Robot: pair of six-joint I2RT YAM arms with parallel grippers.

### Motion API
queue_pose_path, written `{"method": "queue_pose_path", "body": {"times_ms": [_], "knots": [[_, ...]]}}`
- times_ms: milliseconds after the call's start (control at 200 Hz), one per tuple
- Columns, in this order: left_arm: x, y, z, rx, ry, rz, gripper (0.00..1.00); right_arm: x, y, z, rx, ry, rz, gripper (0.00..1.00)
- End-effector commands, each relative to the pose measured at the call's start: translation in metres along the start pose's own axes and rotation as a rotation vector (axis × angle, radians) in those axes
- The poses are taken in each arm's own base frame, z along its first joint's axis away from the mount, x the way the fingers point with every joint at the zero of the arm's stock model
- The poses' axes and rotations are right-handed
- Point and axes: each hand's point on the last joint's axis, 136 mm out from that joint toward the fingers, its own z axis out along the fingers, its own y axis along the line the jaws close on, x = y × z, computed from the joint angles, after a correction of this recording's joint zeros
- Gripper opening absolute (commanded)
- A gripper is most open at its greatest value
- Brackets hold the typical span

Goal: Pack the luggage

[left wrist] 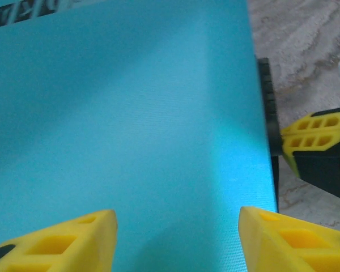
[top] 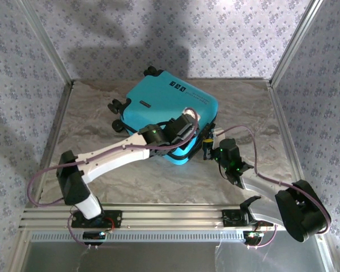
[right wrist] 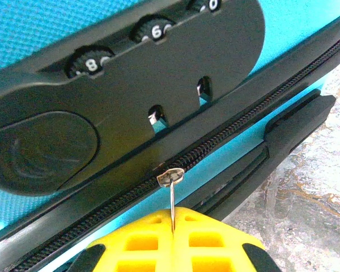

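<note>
The luggage (top: 164, 107) is a turquoise hard-shell suitcase lying flat and closed on the table, its wheels (top: 118, 107) pointing left. My left gripper (left wrist: 175, 226) hovers open over its top shell (left wrist: 124, 113), with both yellow fingertips (left wrist: 85, 238) spread apart and nothing between them. At the suitcase's near right side, my right gripper (right wrist: 173, 218) is shut on the thin metal zipper pull (right wrist: 172, 192). The pull hangs from the black zipper band (right wrist: 238, 133) just below the combination lock (right wrist: 119, 85). In the top view the right gripper (top: 208, 143) touches the luggage's side.
The table (top: 158, 178) is marbled grey-beige, boxed in by patterned walls (top: 22, 85) and metal frame posts. An aluminium rail (top: 158, 215) runs along the near edge by the arm bases. Bare table lies in front of and to the right of the suitcase.
</note>
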Motion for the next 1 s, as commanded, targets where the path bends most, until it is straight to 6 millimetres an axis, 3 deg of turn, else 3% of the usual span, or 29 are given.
{"method": "queue_pose_path", "body": {"times_ms": [0,255,740,994], "knots": [[-0.003,-0.008,-0.004,0.017,0.021,0.078,0.6,-0.003,-0.006,-0.005,0.017,-0.014,-0.001,0.0],[0.009,-0.016,0.013,-0.001,0.08,0.132,0.62,-0.004,-0.011,-0.006,0.025,-0.016,0.006,0.0],[0.041,0.011,0.041,-0.264,0.219,0.219,0.61,-0.02,-0.041,0.001,0.086,-0.024,0.056,0.0],[0.063,0.008,0.049,-0.259,0.262,0.22,0.6,-0.029,-0.069,0.008,0.158,-0.02,0.105,0.0]]}}
